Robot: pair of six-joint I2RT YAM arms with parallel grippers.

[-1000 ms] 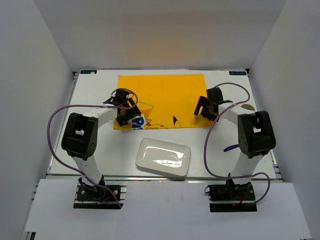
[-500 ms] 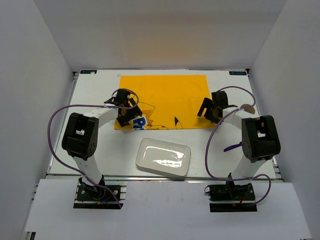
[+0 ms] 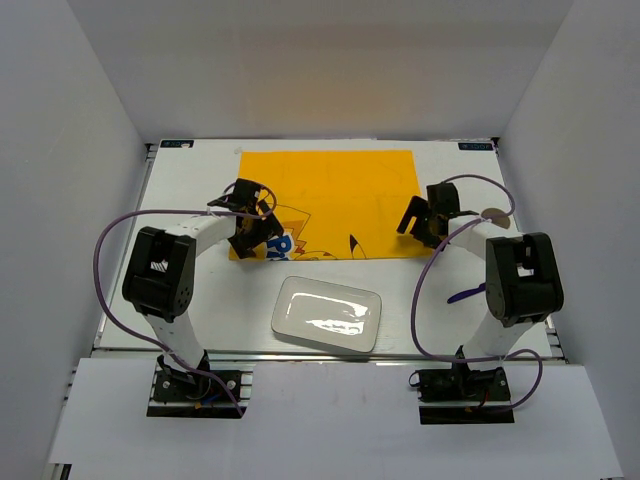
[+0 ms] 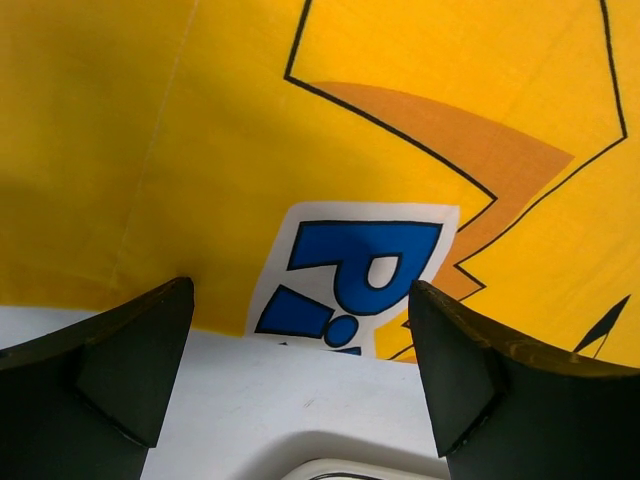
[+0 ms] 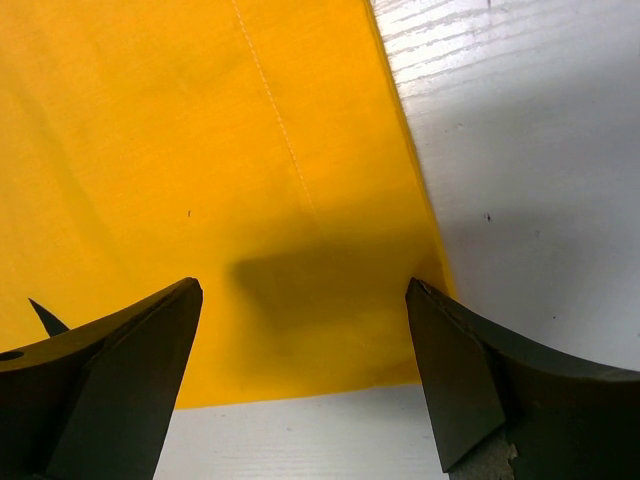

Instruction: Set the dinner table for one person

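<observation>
- Dinner table (image 3: 190,175): white top, fills the floor of the white-walled cell, directly under both claws.
- Left claw (image 3: 255,240): fingers spread wide, nothing between them. It hangs over the near left part of the yellow mat (image 3: 330,185).
- Left wrist view: between the two black fingers (image 4: 130,365) the mat's near edge shows, with a blue "P!" print (image 4: 350,275) on a white patch and black cartoon outlines. Bare table lies below the edge. Cannot tell whether the fingertips touch the cloth.
- Right claw (image 3: 415,222): fingers also spread wide, holding nothing. It sits over the near right corner of the mat.
- Right wrist view: the mat's corner lies between the fingers (image 5: 480,385), with a shadow on the cloth and white table to the right and below.
- Mat: flat on the far half of the table, long side left to right.
- White plate (image 3: 327,313): rectangular, on the table near the mat's near edge, between the two arms, slightly turned. Its rim (image 4: 335,468) just shows in the left wrist view.
- Purple cables (image 3: 105,250) loop off both arms.
</observation>
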